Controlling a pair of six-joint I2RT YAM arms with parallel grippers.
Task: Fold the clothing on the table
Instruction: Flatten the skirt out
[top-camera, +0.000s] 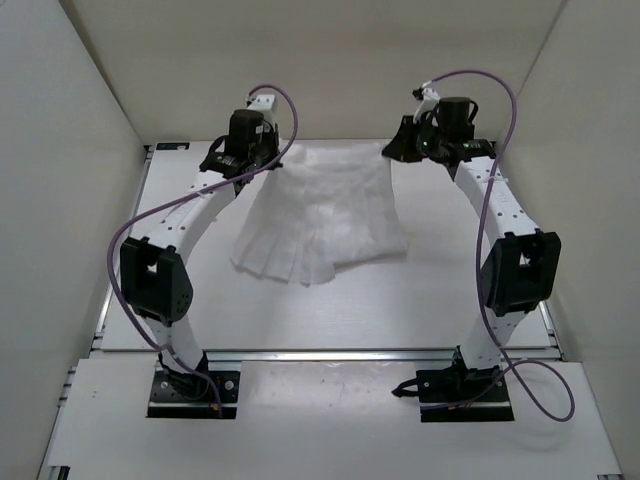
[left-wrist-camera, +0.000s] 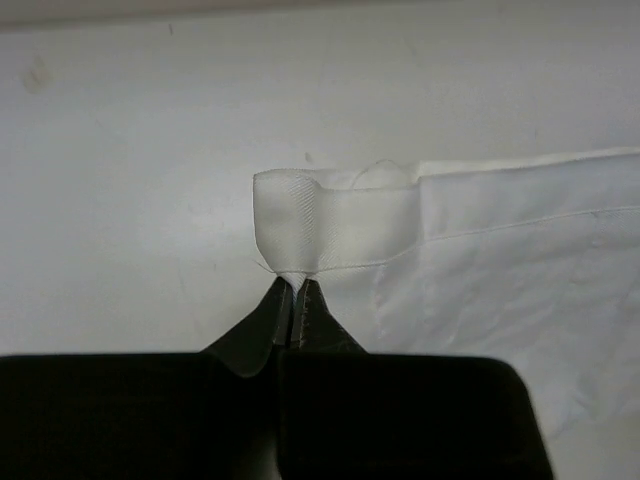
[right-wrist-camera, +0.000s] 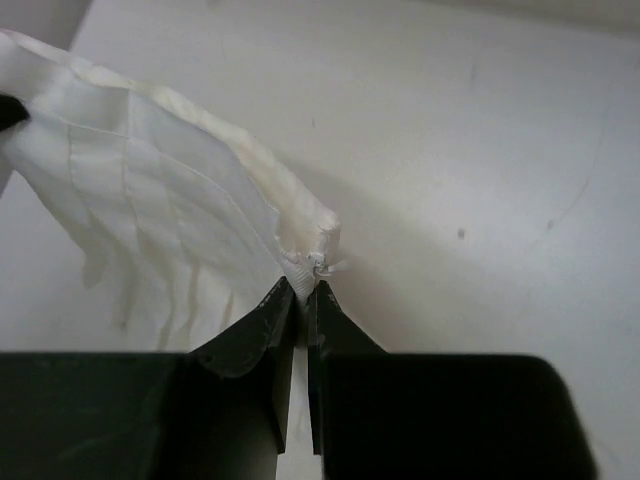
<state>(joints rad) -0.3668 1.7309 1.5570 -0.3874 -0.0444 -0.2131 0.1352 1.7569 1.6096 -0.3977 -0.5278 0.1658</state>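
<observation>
Fingers (left-wrist-camera: 262, 330) of the left gripper (left-wrist-camera: 297, 290) are pressed almost together on a small fold of the clothing (top-camera: 320, 215), pinching the left corner of its plain top band, which curls over just above the tips in the left wrist view. The right gripper (right-wrist-camera: 303, 290) is likewise nearly closed, its jaws clamped on the opposite, right corner of the band, where a few frayed threads show at the tips. From above, the white pleated garment hangs over the far half of the table (top-camera: 300, 310), its top band stretched between the two grippers near the far edge and its flared, scalloped hem spread toward the near side, drifting slightly left of centre. In the right wrist view the held corner stands above the surface, with shadow beneath it and the pleats falling away to the left; the left corner is also clear of the table. Both arms arch from their bases at the near edge out to the far side, each trailing a purple cable (top-camera: 498, 180), with white walls (top-camera: 60, 150) enclosing the scene.
</observation>
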